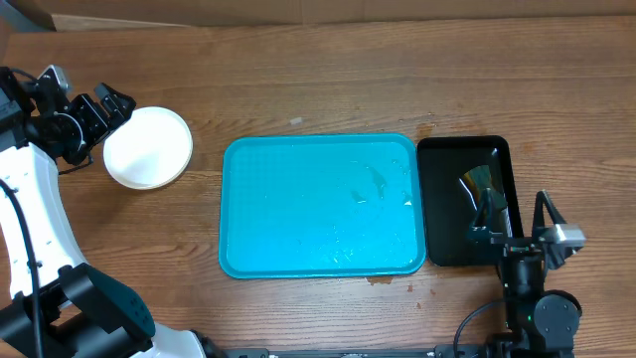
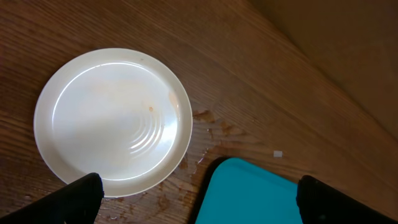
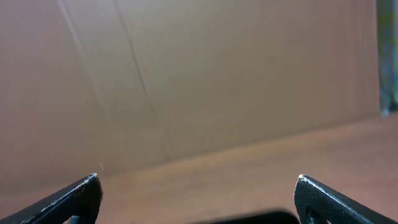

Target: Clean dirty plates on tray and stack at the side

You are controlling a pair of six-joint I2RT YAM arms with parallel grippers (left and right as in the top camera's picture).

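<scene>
Left gripper [image 2: 199, 183]: jaws spread wide with nothing between them. I have it hovering over the table, by the plates' rim on the side away from the turquoise tray.
Right gripper [image 3: 198, 182]: also spread wide and empty. It is moving over the near end of the black tray [image 1: 447, 239], its camera facing a cardboard wall.
Plates [image 1: 149, 147]: on the bare wooden table [image 1: 328, 89], left of the turquoise tray [image 1: 258, 249] and apart from it. From overhead I see one round white outline; I cannot tell how many lie under it.
Top plate [image 2: 112, 118]: mostly white, with a small orange speck [image 2: 150, 109] and a faint tan smear nearby.
Turquoise tray: no plates on it, only wet streaks toward its right side.
Black tray: holds a yellowish-grey item [image 1: 480, 179], possibly the wiping tool, but it is too small to be sure.
Step in hand: I judge the stacking done or nearly so, with the left arm idle and open, well above the plates.
Next move: I would keep the left arm still, clear of the plate rim, and bring the right gripper to the item in the black tray. If that speck counts as dirt, another wipe is needed, and the right arm must first fetch the wiper.
</scene>
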